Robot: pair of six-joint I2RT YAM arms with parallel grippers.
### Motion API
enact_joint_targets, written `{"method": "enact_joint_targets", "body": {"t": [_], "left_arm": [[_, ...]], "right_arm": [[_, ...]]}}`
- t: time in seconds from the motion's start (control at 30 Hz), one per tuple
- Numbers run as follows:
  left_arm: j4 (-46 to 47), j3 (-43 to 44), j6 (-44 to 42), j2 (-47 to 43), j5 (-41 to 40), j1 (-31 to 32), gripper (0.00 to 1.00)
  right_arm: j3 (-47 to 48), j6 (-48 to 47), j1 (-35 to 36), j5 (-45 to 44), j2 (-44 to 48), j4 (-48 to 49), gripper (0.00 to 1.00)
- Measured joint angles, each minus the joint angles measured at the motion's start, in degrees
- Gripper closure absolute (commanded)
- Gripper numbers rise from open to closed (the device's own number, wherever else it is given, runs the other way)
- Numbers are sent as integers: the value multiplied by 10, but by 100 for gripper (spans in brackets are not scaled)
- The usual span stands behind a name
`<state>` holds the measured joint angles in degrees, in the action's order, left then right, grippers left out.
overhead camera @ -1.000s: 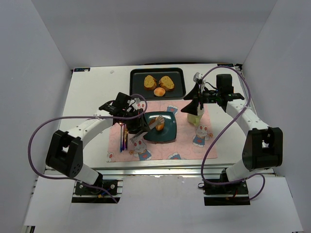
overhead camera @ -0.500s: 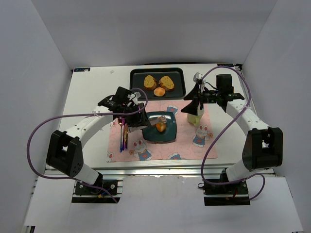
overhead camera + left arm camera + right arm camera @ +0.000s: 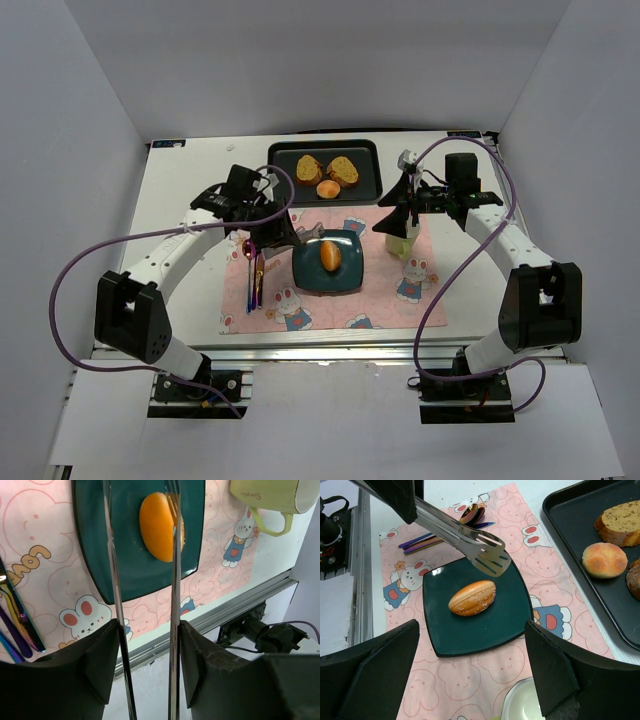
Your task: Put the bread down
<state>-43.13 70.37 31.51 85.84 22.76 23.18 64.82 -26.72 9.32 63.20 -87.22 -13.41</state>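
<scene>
Bread, a small grooved oval bun (image 3: pixel 472 598) that is golden-orange with a browner top, lies flat in the middle of the dark teal square plate (image 3: pixel 505 615). The plate sits on the pink bunny mat (image 3: pixel 385 305) on the white table (image 3: pixel 190 190). The left pincer (image 3: pixel 148 630) is squeezed onto long shiny metal tongs (image 3: pixel 487 555). The tong ends stand apart and hang just above and beside the bun, not holding it. The right pincer (image 3: pixel 472 624) is spread wide with nothing in it, up over a pale yellow-green mug (image 3: pixel 270 495) that stands just beside the plate. If the tongs dip or swing sideways, I think they could bump the bun and roll it off the plate, because it is rounded. The tongs could also slip in the pincer, since they are thin and shiny. If the right arm drops, it might knock the mug over. From the left wrist, one tong arm crosses in front of the bun, so there you cannot tell if it touches. The right wrist view shows a gap. The mug is cut off in both wrist views, so I cannot tell if anything is in it. The black tray (image 3: pixel 275 170) is also cut off in the right wrist view.
</scene>
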Motion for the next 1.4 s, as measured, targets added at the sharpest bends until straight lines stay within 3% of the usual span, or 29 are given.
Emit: {"method": "enact_joint_targets", "body": {"t": [0.1,0.2,0.47,0.6,0.77,0.9,1.07,1.17,1.4], "left_arm": [[-9,7,-5,0,-5,-8,53],[-13,14,-11,-1,-10,-31,75],[-5,13,-41,-37,-49,-175,100],[42,-22,-116,-90,-130,-203,100],[187,-196,-283,-187,-233,-215,100],[287,-289,-386,-144,-245,-274,100],[389,-333,-443,-76,-235,-336,100],[435,-334,-455,-52,-224,-346,86],[488,-331,-454,9,-203,-351,70]], "right_arm": [[0,-4,0,0,0,-1,11],[0,-8,0,0,0,-2,11],[0,-21,0,0,0,-8,10],[0,-27,0,0,0,-17,11],[1,-72,6,-5,0,-41,11],[9,-107,13,-14,0,-70,11],[18,-127,15,-18,0,-84,11],[18,-130,15,-20,1,-92,11],[18,-136,15,-24,7,-98,10]]}}
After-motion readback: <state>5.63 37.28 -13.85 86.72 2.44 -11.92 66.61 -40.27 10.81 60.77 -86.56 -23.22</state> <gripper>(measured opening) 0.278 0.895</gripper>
